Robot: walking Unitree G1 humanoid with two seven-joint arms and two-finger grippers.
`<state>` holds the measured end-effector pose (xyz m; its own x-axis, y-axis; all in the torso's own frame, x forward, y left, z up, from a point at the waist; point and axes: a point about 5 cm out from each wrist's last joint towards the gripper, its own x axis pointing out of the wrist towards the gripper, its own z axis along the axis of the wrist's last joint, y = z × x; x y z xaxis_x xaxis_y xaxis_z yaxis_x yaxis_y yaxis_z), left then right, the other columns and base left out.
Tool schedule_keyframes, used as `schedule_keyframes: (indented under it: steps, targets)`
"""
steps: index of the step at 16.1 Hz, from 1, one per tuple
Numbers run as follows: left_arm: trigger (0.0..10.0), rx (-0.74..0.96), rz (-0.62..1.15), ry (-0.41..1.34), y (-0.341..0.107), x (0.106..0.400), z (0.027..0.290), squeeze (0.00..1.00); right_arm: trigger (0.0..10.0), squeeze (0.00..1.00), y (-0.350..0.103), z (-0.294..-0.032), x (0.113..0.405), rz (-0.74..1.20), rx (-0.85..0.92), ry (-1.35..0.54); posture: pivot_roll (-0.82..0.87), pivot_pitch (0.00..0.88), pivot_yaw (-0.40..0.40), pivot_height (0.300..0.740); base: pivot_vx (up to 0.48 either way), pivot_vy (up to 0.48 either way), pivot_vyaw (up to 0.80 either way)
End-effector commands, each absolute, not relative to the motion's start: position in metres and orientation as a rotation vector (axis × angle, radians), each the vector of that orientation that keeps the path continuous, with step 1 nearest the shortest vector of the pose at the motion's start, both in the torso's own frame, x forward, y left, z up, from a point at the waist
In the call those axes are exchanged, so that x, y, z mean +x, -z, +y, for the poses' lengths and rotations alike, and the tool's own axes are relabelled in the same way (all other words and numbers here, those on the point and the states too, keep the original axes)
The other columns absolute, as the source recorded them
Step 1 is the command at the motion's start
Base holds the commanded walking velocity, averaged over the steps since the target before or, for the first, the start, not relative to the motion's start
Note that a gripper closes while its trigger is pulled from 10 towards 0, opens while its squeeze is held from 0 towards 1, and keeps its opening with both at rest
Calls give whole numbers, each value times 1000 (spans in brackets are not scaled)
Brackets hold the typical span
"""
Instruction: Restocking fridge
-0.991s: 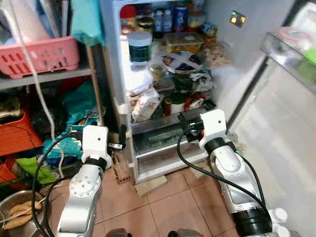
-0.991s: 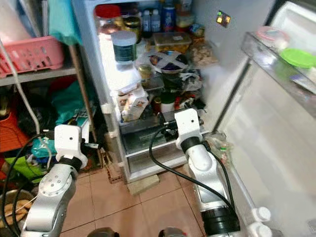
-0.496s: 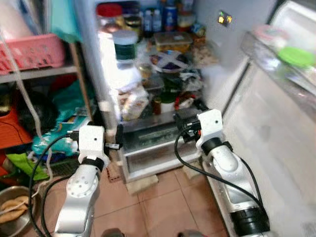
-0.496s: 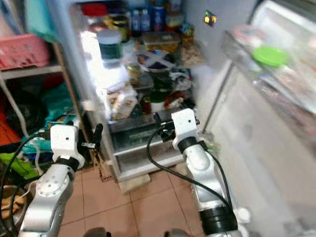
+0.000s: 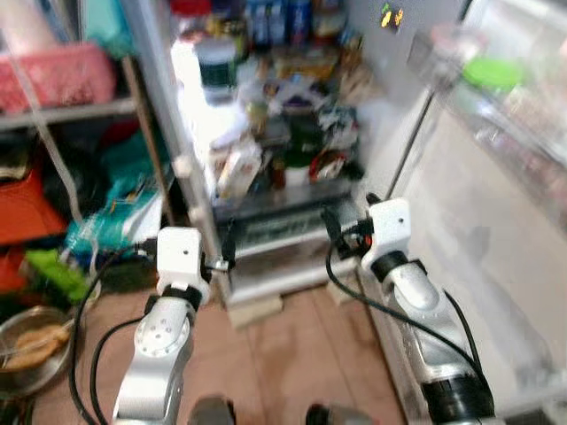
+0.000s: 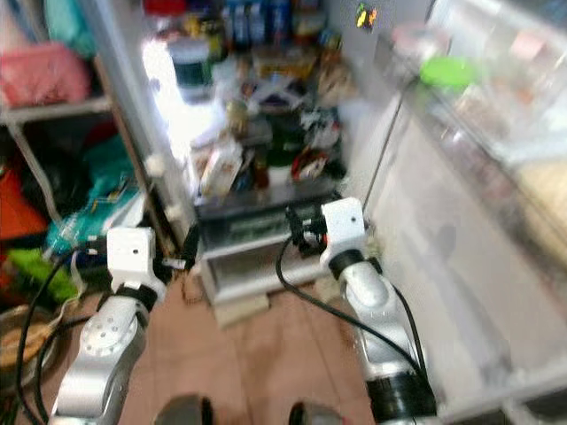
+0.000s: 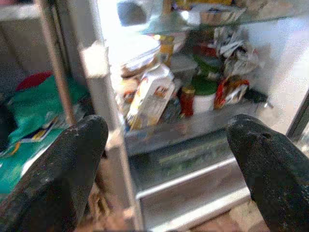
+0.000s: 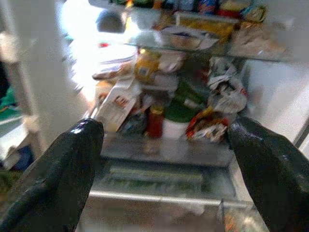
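The fridge [image 5: 292, 133] stands open just before the robot, its shelves packed with jars and packets. Both the left gripper [image 5: 227, 251] and the right gripper [image 5: 332, 232] have their fingers spread wide and hold nothing. They are raised toward the crisper drawer [image 7: 188, 169], probably ready to reach in.

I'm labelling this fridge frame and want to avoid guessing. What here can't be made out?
- Bottles on the top shelf: head views, motion blur hides the labels.
- Drawer contents: right wrist view, frosted front and blur.
- Metal bowl: left eye view, cut by the edge, contents blurred.
- Green lid in the door shelf: what lies under it is blurred.
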<state>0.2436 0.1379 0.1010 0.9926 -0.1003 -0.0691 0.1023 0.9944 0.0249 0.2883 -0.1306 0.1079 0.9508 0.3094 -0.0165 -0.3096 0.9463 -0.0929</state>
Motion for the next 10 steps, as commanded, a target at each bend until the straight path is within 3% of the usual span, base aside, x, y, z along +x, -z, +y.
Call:
schedule_keyframes:
  steps: [1,6,10]
  targets:
    - [10000,35,72,99,-101,243,140,0,10000,0,-111,-128,289,-4,-115,-327,76,0,-9,740,-360,0,0]
    - [10000,32,73,93,-101,243,140,0,10000,0,-109,-137,291,23,-85,-265,73,0,-11,740,-322,0,0]
    - [10000,30,73,91,-101,244,140,0,10000,0,-106,-137,293,18,-108,-196,69,0,-10,740,0,0,0]
